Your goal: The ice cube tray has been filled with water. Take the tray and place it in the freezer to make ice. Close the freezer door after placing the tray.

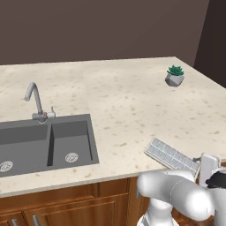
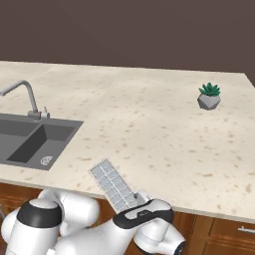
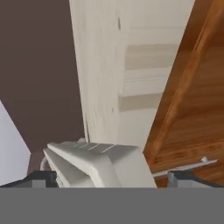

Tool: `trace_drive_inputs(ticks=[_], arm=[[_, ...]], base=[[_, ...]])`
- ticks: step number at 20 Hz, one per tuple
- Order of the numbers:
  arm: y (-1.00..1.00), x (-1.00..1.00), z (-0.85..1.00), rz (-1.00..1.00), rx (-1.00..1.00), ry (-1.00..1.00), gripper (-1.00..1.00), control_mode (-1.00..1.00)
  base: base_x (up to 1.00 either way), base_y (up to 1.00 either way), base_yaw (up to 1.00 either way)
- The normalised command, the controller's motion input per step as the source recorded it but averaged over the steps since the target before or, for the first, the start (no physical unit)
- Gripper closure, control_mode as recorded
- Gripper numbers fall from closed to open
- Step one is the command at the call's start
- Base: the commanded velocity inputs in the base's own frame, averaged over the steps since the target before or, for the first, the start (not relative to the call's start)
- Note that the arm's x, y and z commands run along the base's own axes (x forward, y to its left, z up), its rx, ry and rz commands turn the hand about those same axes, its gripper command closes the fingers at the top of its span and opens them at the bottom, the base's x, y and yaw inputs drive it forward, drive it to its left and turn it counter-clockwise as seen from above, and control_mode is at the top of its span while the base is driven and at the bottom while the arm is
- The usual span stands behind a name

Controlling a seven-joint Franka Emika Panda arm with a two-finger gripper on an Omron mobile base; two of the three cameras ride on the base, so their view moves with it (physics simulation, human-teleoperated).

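Speckled cream counter (image 1: 132, 101) with sink (image 1: 26, 145) at left; ice cube tray (image 1: 172, 155) at its near edge, between the wide-spread gripper (image 3: 111, 177) fingers.

A kitchen: a speckled cream counter (image 1: 132, 101) holds a grey double sink (image 1: 44, 143) with a curved tap (image 1: 35, 99), brown wooden cabinets (image 1: 66, 205) below, and a small potted plant (image 1: 175, 76).

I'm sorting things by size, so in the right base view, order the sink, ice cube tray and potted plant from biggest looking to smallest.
1. Sink, partly cut off at the picture's left edge.
2. Ice cube tray, nearer the camera, near end hidden by the arm.
3. Potted plant, farthest away.
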Motion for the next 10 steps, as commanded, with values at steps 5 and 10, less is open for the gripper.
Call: trace_drive_inputs(ticks=[5, 10], arm=[[0.37, 0.24, 0.0, -0.17, 0.0, 0.0, 1.0, -1.0], [0.52, 0.16, 0.0, -0.15, 0.0, 0.0, 1.0, -1.0]], base=[[0.0, 0.0, 0.0], [0.0, 0.0, 0.0]])
